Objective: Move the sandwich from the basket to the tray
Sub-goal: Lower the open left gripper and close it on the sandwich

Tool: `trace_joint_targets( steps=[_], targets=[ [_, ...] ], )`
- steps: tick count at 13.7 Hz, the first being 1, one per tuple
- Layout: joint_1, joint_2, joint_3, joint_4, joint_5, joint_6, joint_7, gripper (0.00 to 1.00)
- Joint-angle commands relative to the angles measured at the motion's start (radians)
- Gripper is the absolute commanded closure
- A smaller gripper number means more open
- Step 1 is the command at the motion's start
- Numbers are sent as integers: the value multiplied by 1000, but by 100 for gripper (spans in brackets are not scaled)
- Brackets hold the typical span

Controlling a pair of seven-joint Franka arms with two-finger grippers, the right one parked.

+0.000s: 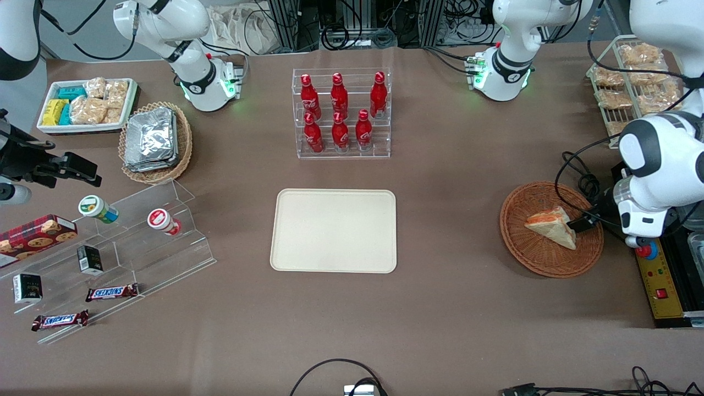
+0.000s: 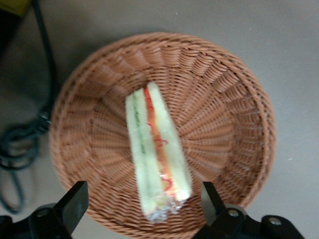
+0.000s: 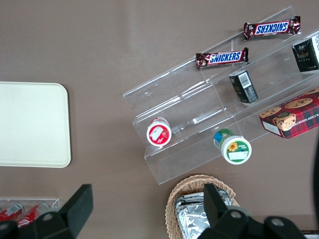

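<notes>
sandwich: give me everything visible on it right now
The sandwich is a wedge of pale white bread with green and orange-red filling showing along its cut edge, with what looks like clear wrap at one end. It lies in the reddish-brown woven basket, resting on the weave. The gripper hovers just above it, fingers open on either side, not touching.

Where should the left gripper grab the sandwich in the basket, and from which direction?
Judging by its pose, from straight above, across the two bread faces. The sandwich stands on edge in the basket, filling edge up, a long narrow wedge. The gripper hangs open over it, one finger on each side. Close near mid-length, gently, since the bread looks soft.
</notes>
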Motion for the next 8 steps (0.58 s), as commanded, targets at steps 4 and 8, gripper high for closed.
trace_joint_targets(
  steps=[4, 8],
  targets=[
    [4, 32, -5, -9, -36, 13, -60, 0],
    [-2, 56, -6, -5, -50, 17, -118, 0]
  ],
)
